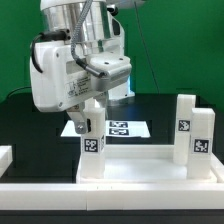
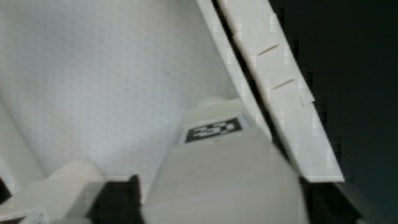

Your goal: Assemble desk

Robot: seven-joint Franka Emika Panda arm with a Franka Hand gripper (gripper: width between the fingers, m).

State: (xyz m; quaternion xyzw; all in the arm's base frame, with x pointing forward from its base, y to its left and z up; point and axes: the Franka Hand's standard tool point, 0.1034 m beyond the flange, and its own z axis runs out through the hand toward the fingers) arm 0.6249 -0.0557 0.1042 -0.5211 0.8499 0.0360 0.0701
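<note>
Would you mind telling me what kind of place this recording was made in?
Most likely a robotics lab test bench: a black table before a green backdrop, a marker board of printed tags lying flat on it, and tagged white desk legs under the arm's gripper.

We find no readable text or numbers. Only black-and-white square tags appear: on the legs, and on the marker board.

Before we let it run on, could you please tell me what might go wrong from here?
The tool sits right over the leg standing at the tabletop corner; pulling away crookedly could tip or loosen it. The wrist view cannot show whether that leg is fully seated. The two legs opposite could be knocked.
</note>
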